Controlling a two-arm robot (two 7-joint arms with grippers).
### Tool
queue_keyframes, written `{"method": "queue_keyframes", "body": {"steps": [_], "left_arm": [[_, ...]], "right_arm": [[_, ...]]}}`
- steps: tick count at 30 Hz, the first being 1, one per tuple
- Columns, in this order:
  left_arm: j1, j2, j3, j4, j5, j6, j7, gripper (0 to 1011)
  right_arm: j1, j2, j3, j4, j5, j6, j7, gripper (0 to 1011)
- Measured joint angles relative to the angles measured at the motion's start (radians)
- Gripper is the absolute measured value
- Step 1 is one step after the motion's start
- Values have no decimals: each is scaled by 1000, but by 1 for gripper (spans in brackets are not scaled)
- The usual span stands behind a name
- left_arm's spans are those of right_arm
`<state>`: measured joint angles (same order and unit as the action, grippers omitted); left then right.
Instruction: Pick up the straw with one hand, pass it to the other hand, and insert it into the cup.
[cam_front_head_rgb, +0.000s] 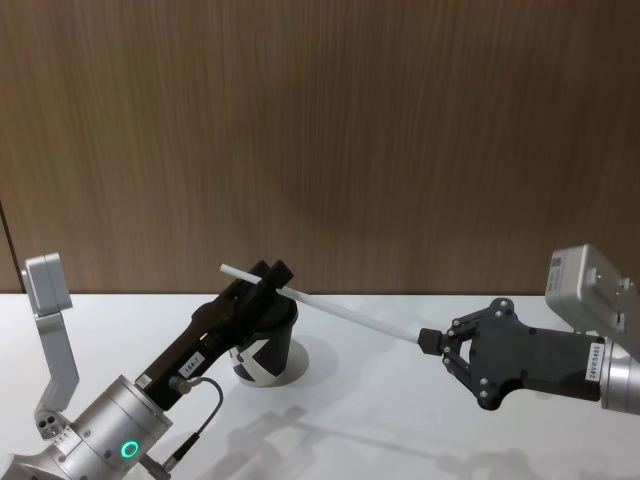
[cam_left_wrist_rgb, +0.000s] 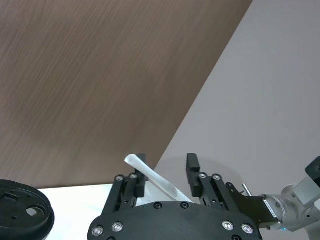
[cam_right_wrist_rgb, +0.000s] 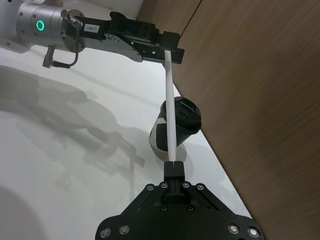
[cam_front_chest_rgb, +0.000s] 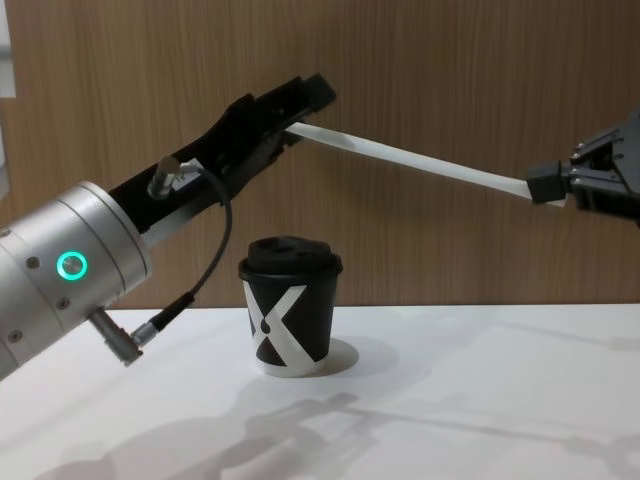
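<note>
— Looking down from the head camera, what is there?
— A long white straw (cam_front_head_rgb: 340, 310) slants through the air between the two arms. The left end effector (cam_front_head_rgb: 270, 277) reaches up from the lower left and sits around the straw near its higher end, above a black cup (cam_front_head_rgb: 268, 350) on the white tabletop (cam_front_head_rgb: 400, 430). On the right, the right end effector (cam_front_head_rgb: 432, 342) is clamped on the lower end.
— And the left wrist camera?
— The left end effector's fingers (cam_left_wrist_rgb: 192, 165) stand apart. The straw (cam_left_wrist_rgb: 157, 181) passes between them, close by one finger. The cup's domed lid (cam_left_wrist_rgb: 22, 212) shows at the edge.
— The right wrist camera?
— The right end effector (cam_right_wrist_rgb: 172, 167) has its fingers pressed together on the straw's tip. The straw (cam_right_wrist_rgb: 170, 110) runs across the cup (cam_right_wrist_rgb: 162, 137) to the left end effector (cam_right_wrist_rgb: 170, 50) beyond.
— And the chest camera?
— The straw (cam_front_chest_rgb: 420, 160) hangs well above the cup (cam_front_chest_rgb: 290, 320), sloping down from left to right. The cup stands upright with its lid on and its white X facing the camera. A wood-grain wall (cam_front_chest_rgb: 450, 60) stands behind.
</note>
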<state>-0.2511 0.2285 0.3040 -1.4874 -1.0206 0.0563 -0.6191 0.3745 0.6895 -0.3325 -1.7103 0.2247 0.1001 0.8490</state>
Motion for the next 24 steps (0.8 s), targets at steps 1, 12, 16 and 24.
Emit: {"method": "queue_keyframes", "body": {"steps": [1, 12, 16, 24], "left_arm": [[0, 0, 0, 0, 0, 0, 0, 502], [-2, -2, 1, 2, -2, -1, 1, 145], [-2, -2, 2, 3, -3, -1, 1, 107], [-2, -3, 2, 3, -3, -1, 1, 60]], "right_arm": [[0, 0, 0, 0, 0, 0, 0, 0], [0, 0, 0, 0, 0, 0, 0, 0], [0, 0, 0, 0, 0, 0, 0, 0], [0, 0, 0, 0, 0, 0, 0, 0]]}}
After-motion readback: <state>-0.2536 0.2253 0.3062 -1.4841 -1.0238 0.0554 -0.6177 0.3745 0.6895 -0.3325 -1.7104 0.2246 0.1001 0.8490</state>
